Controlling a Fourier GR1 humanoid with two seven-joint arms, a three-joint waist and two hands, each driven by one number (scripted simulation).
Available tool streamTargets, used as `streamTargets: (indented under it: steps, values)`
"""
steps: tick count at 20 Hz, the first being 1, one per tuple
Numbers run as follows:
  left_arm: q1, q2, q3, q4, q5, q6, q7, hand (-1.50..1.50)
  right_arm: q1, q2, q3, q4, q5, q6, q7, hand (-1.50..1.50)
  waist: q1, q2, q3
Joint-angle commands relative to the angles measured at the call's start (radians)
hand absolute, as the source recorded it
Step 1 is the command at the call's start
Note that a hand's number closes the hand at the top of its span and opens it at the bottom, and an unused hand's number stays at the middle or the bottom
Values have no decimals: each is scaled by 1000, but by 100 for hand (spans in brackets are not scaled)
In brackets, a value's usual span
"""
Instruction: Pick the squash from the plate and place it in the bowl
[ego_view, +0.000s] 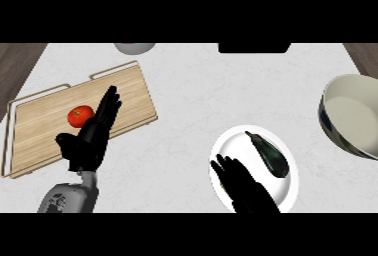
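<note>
The squash (268, 153) is seen lying on the plate (225, 150), left of the bowl (353, 117), with the right robot hand (240, 186) spread open beside it, ready for grasping.

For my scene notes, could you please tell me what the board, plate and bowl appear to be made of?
Board: pale wood, matte, with visible grain lines. Plate: plain white and smooth, probably glazed ceramic. Bowl: cream inside with a dark, shiny outer wall, perhaps ceramic or enamelled metal; I cannot tell which.
</note>
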Motion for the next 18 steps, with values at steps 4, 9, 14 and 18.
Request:
streamTargets:
  steps: [4,9,14,18]
  values:
    - [9,17,56,-28,22,-53,7,0,-31,-1,-80,152,-27,-71,-118,-150,1,0,0]
    - [31,9,46,-16,20,-65,-23,0,-146,35,-117,222,111,-66,9,-150,5,0,0]
    - [17,-14,37,-14,-18,-49,-8,0,-73,-18,-101,257,140,-99,-69,-150,1,0,0]
    - [2,7,73,-20,1,-85,19,0,-138,50,-129,350,119,-98,-95,-150,2,0,0]
